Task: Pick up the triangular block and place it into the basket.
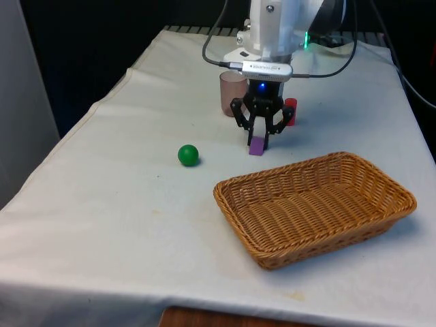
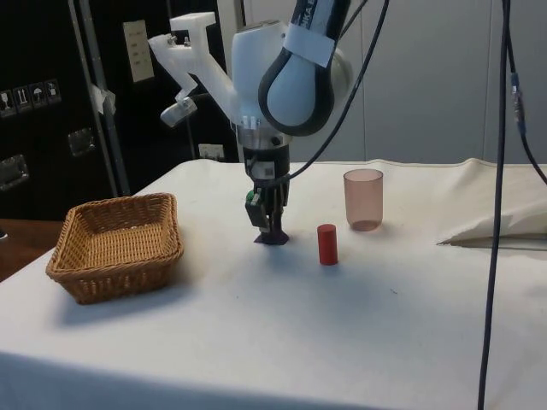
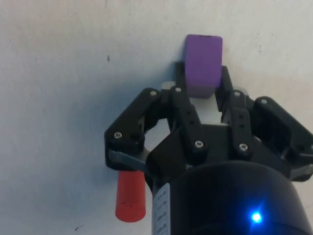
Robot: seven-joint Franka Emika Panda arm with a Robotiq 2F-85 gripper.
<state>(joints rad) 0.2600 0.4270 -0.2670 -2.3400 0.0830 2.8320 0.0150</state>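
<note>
The purple triangular block [image 1: 256, 147] [image 2: 272, 239] stands on the white cloth near the table's middle. My black gripper [image 1: 258, 140] [image 2: 271, 229] points straight down over it. In the wrist view both fingers press against the sides of the block [image 3: 203, 61], so the gripper [image 3: 203, 81] is shut on it, and the block still looks to be touching the cloth. The wicker basket [image 1: 320, 238] [image 2: 115, 256] sits nearer the camera on the front view's right, with nothing in it.
A green ball [image 1: 188, 154] lies to the front view's left of the gripper. A red cylinder [image 1: 291, 111] [image 2: 327, 244] [image 3: 130, 196] stands close behind the gripper, and a pink translucent cup [image 1: 231, 93] [image 2: 363, 199] is just beyond it.
</note>
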